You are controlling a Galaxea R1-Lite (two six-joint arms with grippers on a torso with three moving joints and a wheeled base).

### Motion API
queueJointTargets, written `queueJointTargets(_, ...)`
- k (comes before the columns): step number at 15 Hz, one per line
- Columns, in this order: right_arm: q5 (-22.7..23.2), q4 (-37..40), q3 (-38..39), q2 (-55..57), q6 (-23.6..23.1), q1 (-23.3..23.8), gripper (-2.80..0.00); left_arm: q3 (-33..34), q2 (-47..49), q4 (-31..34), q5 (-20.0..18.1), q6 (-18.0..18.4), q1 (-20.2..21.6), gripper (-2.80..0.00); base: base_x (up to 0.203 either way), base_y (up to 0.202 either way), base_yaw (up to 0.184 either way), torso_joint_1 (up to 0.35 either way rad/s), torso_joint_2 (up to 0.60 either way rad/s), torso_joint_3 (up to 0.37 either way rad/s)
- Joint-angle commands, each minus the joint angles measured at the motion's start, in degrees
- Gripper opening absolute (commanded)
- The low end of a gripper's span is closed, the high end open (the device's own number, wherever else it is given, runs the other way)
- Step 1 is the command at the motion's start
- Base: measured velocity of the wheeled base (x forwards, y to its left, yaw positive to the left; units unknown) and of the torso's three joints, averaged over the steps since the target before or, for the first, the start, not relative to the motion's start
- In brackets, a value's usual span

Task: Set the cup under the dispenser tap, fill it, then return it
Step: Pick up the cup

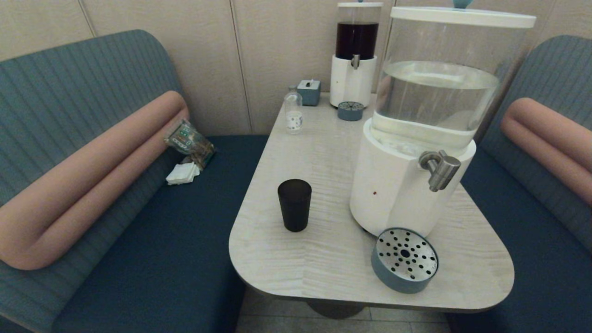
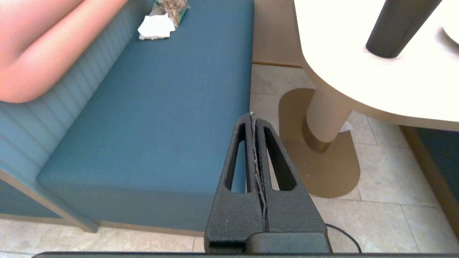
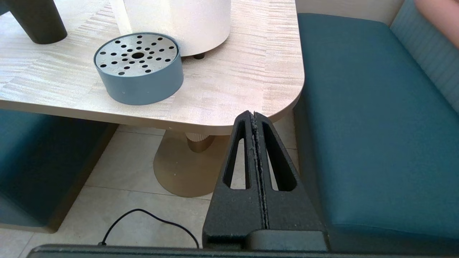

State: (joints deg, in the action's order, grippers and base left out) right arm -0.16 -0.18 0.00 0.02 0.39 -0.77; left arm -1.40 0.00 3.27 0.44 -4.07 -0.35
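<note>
The black cup (image 1: 294, 204) stands upright on the pale table (image 1: 323, 259), left of the big white-based dispenser (image 1: 402, 185). That dispenser's steel tap (image 1: 440, 169) juts out above a round blue drip tray (image 1: 405, 260) with a perforated metal top. Neither arm shows in the head view. My left gripper (image 2: 252, 115) hangs shut and empty below the table's near left edge, over the bench seat and floor; the cup (image 2: 398, 27) is far beyond it. My right gripper (image 3: 253, 114) is shut and empty just below the table's near right corner, with the drip tray (image 3: 139, 68) ahead.
A smaller dispenser (image 1: 354, 55) with dark liquid, its own small drip tray (image 1: 350, 111), a clear bottle (image 1: 293, 112) and a small blue box (image 1: 309, 91) stand at the table's far end. Blue benches flank the table. A wrapper (image 1: 188, 140) and napkin (image 1: 182, 174) lie on the left bench.
</note>
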Motion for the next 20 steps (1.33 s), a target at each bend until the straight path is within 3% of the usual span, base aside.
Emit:
queueJointTargets(1, 0.0, 0.0, 0.0, -0.2, 0.1, 0.0, -2.8, 0.1, 0.0, -0.4, 0.1, -0.1, 0.0, -2.8, 0.0, 0.0, 0.0, 0.0, 0.0, 0.0)
queueJointTargets(6, 0.0, 0.0, 0.1, -0.2, 0.1, 0.0, -2.8, 1.0, -0.1, -3.2, 0.2, -0.7, 0.0, -2.8, 0.0, 0.0, 0.0, 0.0, 0.0, 0.0)
queueJointTargets(10, 0.0, 0.0, 0.1, -0.2, 0.1, 0.0, -2.8, 1.1, -0.1, -4.1, -0.9, 4.8, 0.0, -2.8, 0.0, 0.0, 0.0, 0.0, 0.0, 0.0)
queueJointTargets(12, 0.0, 0.0, 0.1, -0.2, 0.1, 0.0, -2.8, -1.4, 0.2, -2.8, -1.3, 4.6, 0.0, -2.8, 0.0, 0.0, 0.0, 0.0, 0.0, 0.0)
queueJointTargets(14, 0.0, 0.0, 0.0, -0.2, 0.1, 0.0, -2.8, -10.7, 4.2, -1.5, -3.7, 2.6, 0.0, -2.8, 0.0, 0.0, 0.0, 0.0, 0.0, 0.0)
queueJointTargets(17, 0.0, 0.0, 0.0, -0.2, 0.1, 0.0, -2.8, -24.6, 18.7, -3.1, -9.1, -5.9, -0.5, -2.8, 0.0, 0.0, 0.0, 0.0, 0.0, 0.0)
queueJointTargets(19, 0.0, 0.0, 0.0, -0.2, 0.1, 0.0, -2.8, -30.2, 28.3, -5.5, -14.6, -10.8, -0.8, -2.8, 0.0, 0.0, 0.0, 0.0, 0.0, 0.0)
queueJointTargets(20, 0.0, 0.0, 0.0, -0.2, 0.1, 0.0, -2.8, -31.5, 32.6, -6.8, -19.2, -12.2, -0.9, -2.8, 0.0, 0.0, 0.0, 0.0, 0.0, 0.0)
